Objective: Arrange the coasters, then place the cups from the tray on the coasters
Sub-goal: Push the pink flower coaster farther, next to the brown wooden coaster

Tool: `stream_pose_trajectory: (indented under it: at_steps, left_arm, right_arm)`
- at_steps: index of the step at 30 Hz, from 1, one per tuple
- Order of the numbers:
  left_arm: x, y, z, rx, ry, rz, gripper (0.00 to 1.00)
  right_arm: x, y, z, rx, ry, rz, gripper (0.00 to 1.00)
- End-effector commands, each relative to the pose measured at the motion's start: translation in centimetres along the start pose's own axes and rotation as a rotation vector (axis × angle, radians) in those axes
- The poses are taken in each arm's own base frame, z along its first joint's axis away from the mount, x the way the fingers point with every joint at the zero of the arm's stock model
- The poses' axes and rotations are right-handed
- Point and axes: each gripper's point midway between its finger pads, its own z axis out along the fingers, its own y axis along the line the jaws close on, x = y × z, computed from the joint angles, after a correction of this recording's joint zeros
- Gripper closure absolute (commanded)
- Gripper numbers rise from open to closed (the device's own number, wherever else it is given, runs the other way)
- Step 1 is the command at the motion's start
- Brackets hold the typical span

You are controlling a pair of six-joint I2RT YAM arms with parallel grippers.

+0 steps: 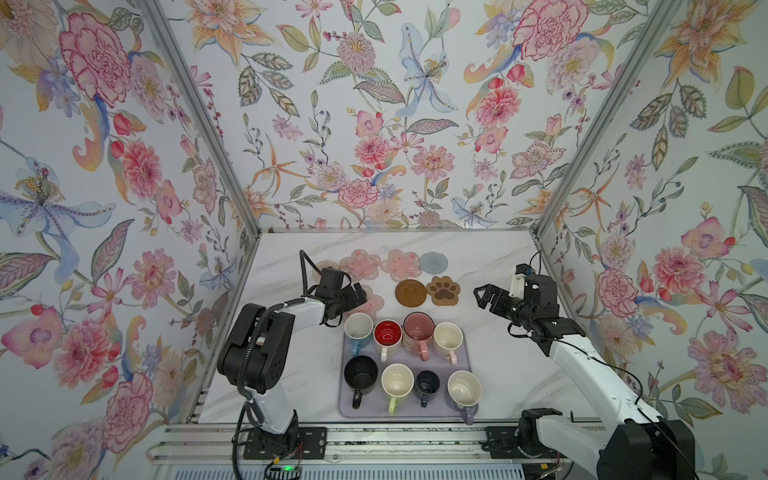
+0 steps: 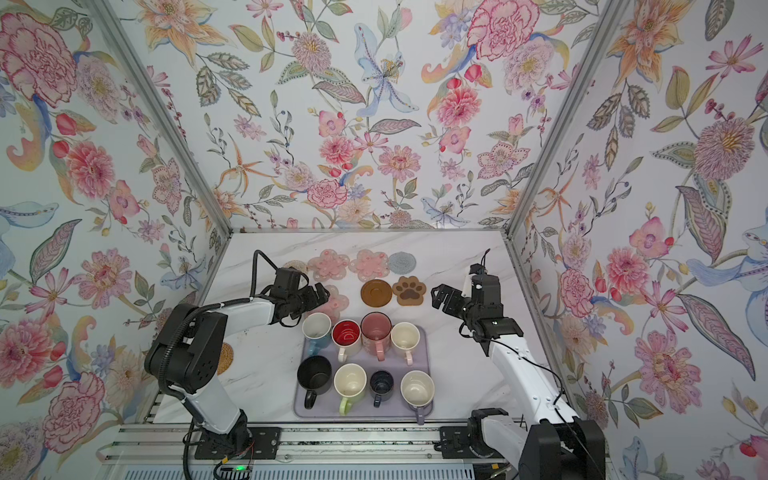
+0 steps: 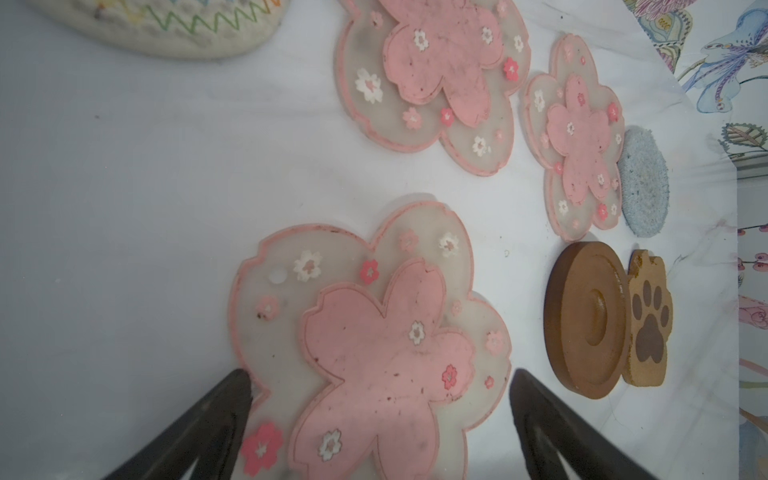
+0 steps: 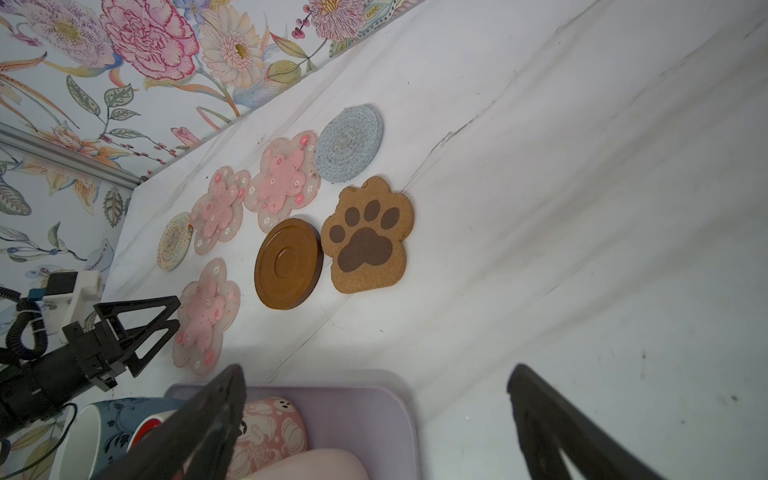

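Observation:
Several cups stand on the lavender tray (image 1: pixel 409 410), among them light blue (image 1: pixel 358 326), red-inside (image 1: pixel 387 334), pink floral (image 1: pixel 418 328) and black (image 1: pixel 360 374). Behind the tray lie the coasters: two pink flowers (image 1: pixel 360 263) (image 1: pixel 401 264), a grey-blue round (image 1: pixel 433 263), a brown disc (image 1: pixel 410 291) and a paw-print (image 1: pixel 444 290). My left gripper (image 1: pixel 360 293) hangs open just over a third pink flower (image 3: pixel 374 345), one finger on either side of it. A beige woven round (image 1: pixel 326 266) is partly hidden behind that arm. My right gripper (image 1: pixel 481 297) is open and empty, right of the paw-print.
A tan woven round (image 2: pixel 225 358) lies on the table beside the left arm's elbow, near the left wall. Flowered walls close in the white marble table (image 1: pixel 498 257) on three sides. The arm bases sit on a metal rail (image 1: pixel 374 444) at the front.

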Motion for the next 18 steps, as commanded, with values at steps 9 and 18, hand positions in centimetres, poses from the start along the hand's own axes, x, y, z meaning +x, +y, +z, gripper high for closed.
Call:
stream_pose_trajectory:
  at_steps: [9,18]
  left_arm:
    - [1.6,-2.0,1.6,0.036,0.062,-0.023,0.01]
    - [0.5,-3.2,1.6,0.058,0.045,-0.012,0.01]
  right_arm:
    - [0.3,-0.3,-0.4,-0.001,0.001,-0.008,0.01]
    - [0.1,-0.2,-0.5,-0.002,-0.003,-0.008,0.01]
